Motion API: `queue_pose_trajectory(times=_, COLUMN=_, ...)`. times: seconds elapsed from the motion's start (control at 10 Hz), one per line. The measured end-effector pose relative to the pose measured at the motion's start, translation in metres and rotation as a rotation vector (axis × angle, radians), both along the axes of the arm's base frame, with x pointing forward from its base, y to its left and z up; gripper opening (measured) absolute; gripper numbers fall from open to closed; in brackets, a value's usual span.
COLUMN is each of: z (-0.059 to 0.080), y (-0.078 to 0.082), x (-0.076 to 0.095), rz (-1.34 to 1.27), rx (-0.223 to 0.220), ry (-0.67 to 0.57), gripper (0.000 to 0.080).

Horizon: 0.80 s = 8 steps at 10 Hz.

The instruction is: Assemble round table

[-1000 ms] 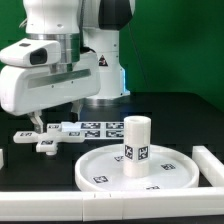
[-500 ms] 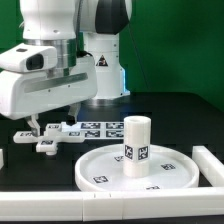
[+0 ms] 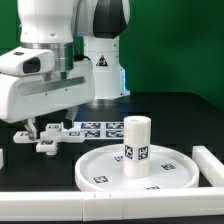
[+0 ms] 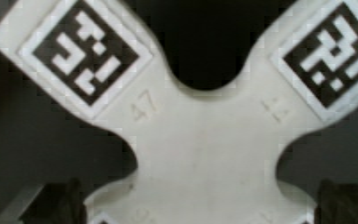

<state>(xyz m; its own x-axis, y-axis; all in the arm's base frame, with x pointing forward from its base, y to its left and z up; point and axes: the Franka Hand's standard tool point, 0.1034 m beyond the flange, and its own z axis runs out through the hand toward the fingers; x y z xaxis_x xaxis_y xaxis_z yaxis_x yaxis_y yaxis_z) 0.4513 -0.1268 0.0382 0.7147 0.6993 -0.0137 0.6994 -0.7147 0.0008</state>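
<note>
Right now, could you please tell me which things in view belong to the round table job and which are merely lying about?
Job: round disc, cylinder leg, cross-shaped piece.
Lying about: marker board, white rail blocks.

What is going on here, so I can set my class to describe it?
A robot arm is working with white furniture parts. Its fingers sit on either side of the cross-shaped piece, which lies flat on the dark table at the exterior view's left. They do not grip it yet. The short leg stands upright on the round disc, with nothing holding it. The marker board lies behind the cross-shaped piece.
</note>
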Motion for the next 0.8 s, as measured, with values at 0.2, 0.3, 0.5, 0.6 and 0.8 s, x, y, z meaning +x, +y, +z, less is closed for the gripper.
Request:
queue_pose_trajectory(times=0.2, z=-0.0013, y=-0.0012, x=-0.0011, rz=-0.003, rx=0.000, ry=0.003, gripper=0.0649)
queue_pose_trajectory(times=0.3, z=-0.0022, y=-0.0011, x=-0.0017, rz=-0.003, rx=0.000, ry=0.005, gripper=0.0649)
queue_pose_trajectory(times=0.5, z=-0.0033, y=-0.0009, x=-0.0027, rz=-0.003, rx=0.001, ry=0.007, gripper=0.0649)
queue_pose_trajectory(times=0.6, z=-0.0044, y=-0.0008, x=-0.0033, rz=-0.003, rx=0.001, ry=0.010, gripper=0.0649)
queue_pose_trajectory(times=0.8, z=-0.0069, y=-0.0004, x=-0.0048, rz=-0.002, rx=0.003, ry=0.015, gripper=0.0649)
